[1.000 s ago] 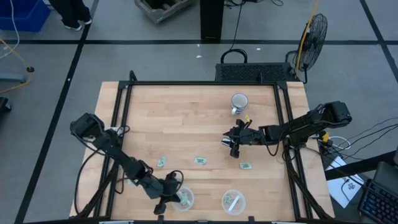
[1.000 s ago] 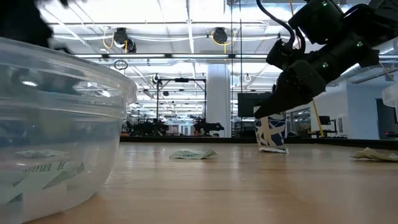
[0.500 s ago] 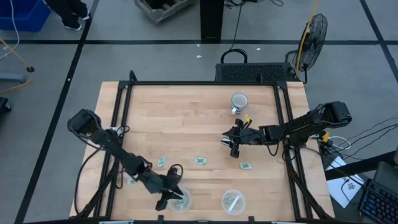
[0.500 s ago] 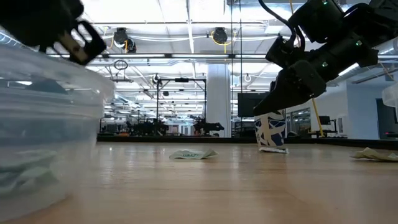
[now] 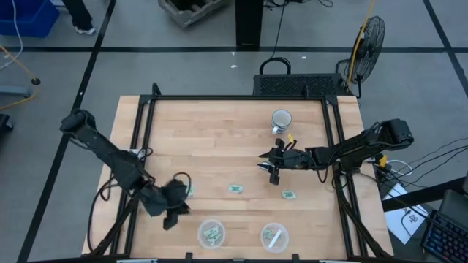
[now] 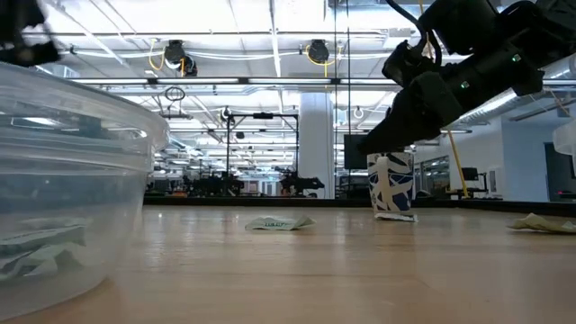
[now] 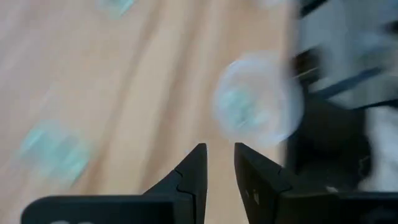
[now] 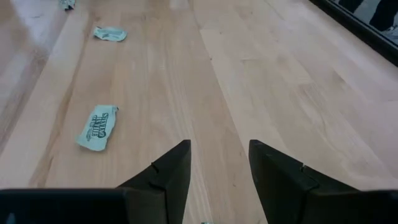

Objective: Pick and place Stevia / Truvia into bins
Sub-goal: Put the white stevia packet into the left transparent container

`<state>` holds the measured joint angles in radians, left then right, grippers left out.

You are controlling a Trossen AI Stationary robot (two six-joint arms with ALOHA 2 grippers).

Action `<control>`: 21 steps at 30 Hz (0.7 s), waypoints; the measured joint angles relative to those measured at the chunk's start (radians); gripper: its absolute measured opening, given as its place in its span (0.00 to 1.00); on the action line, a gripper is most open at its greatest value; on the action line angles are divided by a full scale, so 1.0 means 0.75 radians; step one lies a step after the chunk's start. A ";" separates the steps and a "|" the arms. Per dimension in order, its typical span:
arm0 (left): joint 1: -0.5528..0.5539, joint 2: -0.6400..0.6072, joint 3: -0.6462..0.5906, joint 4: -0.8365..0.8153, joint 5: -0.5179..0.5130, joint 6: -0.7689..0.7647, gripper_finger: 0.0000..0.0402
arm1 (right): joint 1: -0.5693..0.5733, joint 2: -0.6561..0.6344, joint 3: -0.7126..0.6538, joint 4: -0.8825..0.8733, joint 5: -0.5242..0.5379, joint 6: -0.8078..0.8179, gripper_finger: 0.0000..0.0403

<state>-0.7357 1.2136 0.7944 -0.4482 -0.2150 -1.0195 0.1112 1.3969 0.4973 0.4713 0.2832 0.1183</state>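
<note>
Seen from straight above, a pale wooden table (image 5: 219,139) framed in black metal rails stands on a grey floor. The left gripper (image 5: 172,210) hangs well above the table's near left part, just beside a small green and white paper sachet (image 5: 189,189). Two round clear plastic tubs sit by the near edge: the left tub (image 5: 211,234) holds green sachets, the right tub (image 5: 274,237) a pale one. Two more sachets (image 5: 235,189) (image 5: 288,195) lie mid-table. The right gripper (image 5: 269,166) hovers near a white handled mug (image 5: 281,119).
</note>
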 joint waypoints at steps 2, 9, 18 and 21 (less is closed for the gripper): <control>-0.029 -0.009 0.000 -0.224 0.005 -0.146 0.21 | 0.000 0.000 0.000 -0.001 0.000 0.000 0.39; -0.139 0.098 0.000 -0.570 0.197 -0.439 0.21 | 0.002 0.000 0.000 -0.005 -0.001 0.002 0.39; -0.249 0.323 0.000 -0.517 0.255 -0.507 0.21 | 0.002 0.000 0.000 -0.007 -0.002 0.041 0.39; -0.256 0.388 0.000 -0.518 0.349 -0.523 0.23 | 0.002 0.000 0.000 -0.007 -0.002 0.041 0.39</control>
<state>-0.9275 1.5047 0.7944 -0.8363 0.0468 -1.4117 0.1127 1.3970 0.4973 0.4664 0.2817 0.1490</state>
